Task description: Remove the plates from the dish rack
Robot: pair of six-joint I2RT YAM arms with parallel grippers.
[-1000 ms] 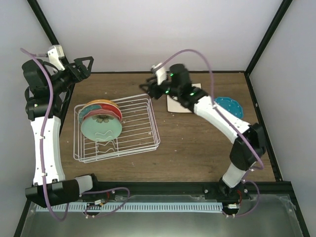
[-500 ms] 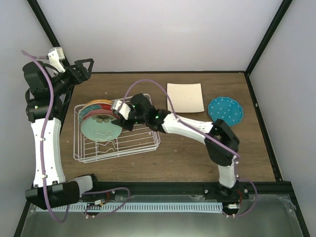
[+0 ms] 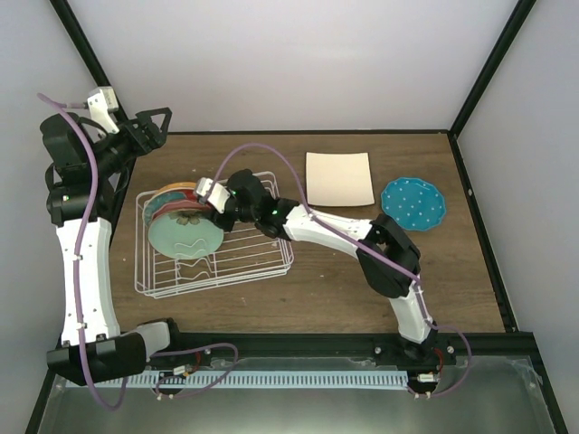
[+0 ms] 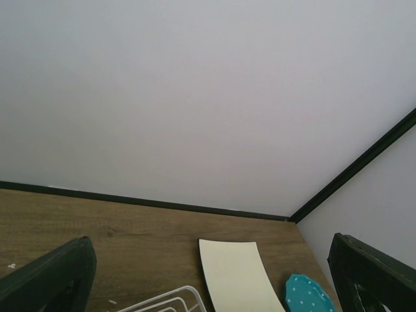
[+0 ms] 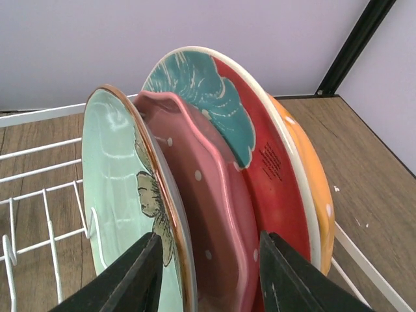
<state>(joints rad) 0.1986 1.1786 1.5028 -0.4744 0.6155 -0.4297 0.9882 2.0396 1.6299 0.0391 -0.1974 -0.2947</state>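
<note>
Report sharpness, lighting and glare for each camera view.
Top view: sharp throughout, with soft even light and no harsh shadows on the table. Left wrist view: mostly bright blank wall, with the left fingers dark and blurred at the bottom corners. Right wrist view: crisp mid-frame, with white glare streaks on the mint plate and the right fingers dark and soft near the lens.

Wooden table, dish rack, cream plate, teal plate

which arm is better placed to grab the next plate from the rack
Right. The right hand is at the rack, open at the rims of the mint plate and pink plate. The left hand is raised by the far left corner, off it.
</note>
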